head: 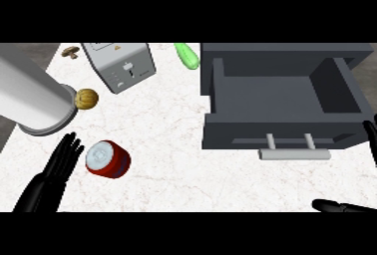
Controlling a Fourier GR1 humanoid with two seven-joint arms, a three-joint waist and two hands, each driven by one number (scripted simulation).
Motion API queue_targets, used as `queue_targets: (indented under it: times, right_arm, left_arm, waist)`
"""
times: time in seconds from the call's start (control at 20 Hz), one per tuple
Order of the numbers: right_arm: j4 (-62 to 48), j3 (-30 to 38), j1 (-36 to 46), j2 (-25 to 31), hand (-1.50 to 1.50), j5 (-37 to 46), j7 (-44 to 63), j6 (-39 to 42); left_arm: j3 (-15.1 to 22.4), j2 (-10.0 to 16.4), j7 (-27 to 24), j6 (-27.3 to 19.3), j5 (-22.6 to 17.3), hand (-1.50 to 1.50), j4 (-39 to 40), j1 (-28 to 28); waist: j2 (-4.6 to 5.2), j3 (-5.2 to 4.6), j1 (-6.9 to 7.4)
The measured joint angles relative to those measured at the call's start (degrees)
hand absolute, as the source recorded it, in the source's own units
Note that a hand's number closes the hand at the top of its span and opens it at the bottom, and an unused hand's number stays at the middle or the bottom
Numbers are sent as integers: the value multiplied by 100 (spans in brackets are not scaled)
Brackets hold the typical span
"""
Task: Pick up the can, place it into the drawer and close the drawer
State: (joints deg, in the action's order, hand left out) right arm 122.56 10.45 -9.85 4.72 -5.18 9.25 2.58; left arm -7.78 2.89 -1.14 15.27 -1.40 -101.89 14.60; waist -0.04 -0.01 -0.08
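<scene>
Red cylindrical can (108, 159), pale lid up, stands on the marbled white desk (177, 149) just beside the left hand (52, 174), whose straight, open fingers seem poised to grasp it. The boxy dark-grey drawer (283, 89) stands pulled open to receive it; the right hand (340, 205), fingers also extended and empty, shows near its bar handle (294, 153).

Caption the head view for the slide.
Left hand open beside the red can; grey drawer stands open; right hand at lower right edge.
</scene>
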Motion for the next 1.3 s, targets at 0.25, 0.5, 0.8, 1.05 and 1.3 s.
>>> queue_targets:
  times: [0.25, 0.5, 0.8, 1.05, 1.3]
  right_arm:
    - [197, 77, 44, 15, -150, -6, 214, -6]
    - [261, 277, 64, 81, -150, -191, 322, 109]
    - [389, 373, -94, 9, -150, -247, 307, 244]
    - [492, 479, -23, 31, -150, -243, 472, 257]
    - [582, 586, -113, 5, -150, -327, 478, 388]
  left_arm:
    - [-190, 41, -458, -166, 187, -150, 824, -362]
    - [-240, 14, -969, -258, 331, -150, 1626, -488]
    - [-398, 145, -1612, -328, 421, -150, 2771, -891]
    - [-504, 217, -1910, -464, 432, -150, 3690, -1383]
    - [-626, 353, -2344, -569, 424, -150, 4555, -1776]
  waist:
    - [2, 0, -4]
    - [2, 0, -4]
    - [3, 0, -11]
    - [4, 0, -13]
    - [4, -2, -21]
